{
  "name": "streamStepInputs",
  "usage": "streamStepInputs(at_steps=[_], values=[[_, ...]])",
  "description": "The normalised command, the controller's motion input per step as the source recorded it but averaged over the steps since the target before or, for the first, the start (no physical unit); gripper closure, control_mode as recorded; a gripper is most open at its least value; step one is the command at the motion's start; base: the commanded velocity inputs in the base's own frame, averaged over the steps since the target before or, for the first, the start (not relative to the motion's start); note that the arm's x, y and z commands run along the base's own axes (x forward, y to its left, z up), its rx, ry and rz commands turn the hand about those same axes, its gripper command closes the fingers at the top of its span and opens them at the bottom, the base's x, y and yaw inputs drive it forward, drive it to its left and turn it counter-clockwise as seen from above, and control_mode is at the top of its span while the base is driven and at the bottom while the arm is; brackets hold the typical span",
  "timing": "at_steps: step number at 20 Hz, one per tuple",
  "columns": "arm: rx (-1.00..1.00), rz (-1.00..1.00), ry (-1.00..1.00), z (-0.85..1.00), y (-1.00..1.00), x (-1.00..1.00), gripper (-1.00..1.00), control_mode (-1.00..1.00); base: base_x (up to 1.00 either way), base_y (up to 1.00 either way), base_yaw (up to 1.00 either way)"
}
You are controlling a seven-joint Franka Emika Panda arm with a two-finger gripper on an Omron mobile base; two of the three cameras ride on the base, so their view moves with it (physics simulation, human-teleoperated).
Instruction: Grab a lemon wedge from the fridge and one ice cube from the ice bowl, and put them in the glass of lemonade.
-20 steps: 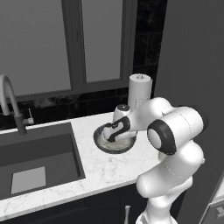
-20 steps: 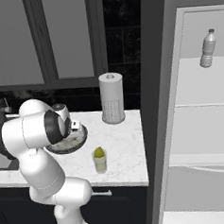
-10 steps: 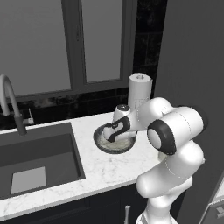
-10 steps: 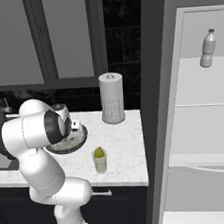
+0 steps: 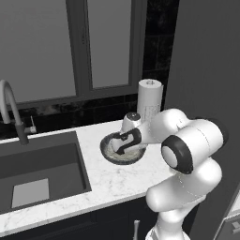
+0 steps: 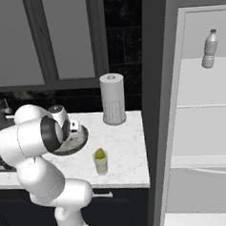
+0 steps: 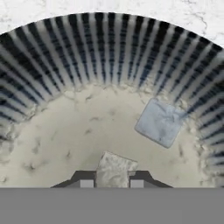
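A: Left base view?
B: I have the gripper [image 5: 121, 146] lowered into the round dark grey ice bowl [image 5: 108, 152] on the marble counter [image 5: 112, 180], to pick from above.

A: Right base view?
B: The small clear glass of lemonade [image 6: 101, 162] stands near the bowl; a yellow-green lemon wedge [image 6: 100, 153] sits in it.

A: Hand view?
B: Fingers [image 7: 86, 179] clenched on a pale ice cube [image 7: 113, 169]; a second cube [image 7: 160, 122] lies apart.
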Motion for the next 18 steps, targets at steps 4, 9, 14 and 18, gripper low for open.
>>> streamStepInputs(at_steps=[4, 9, 14, 18], values=[[0.04, 0.0, -0.1, 0.27, 0.0, -0.13, 1.0, -1.0, 0.0, 0.0, 0.0], [0.06, 0.0, -0.13, 0.32, 0.0, -0.17, 1.0, -1.0, 0.0, 0.0, 0.0], [0.08, 0.0, -0.07, 0.31, -0.02, -0.09, 1.0, -1.0, 0.0, 0.0, 0.0], [0.07, 0.0, -0.06, 0.21, -0.02, -0.05, 1.0, -1.0, 0.0, 0.0, 0.0]])
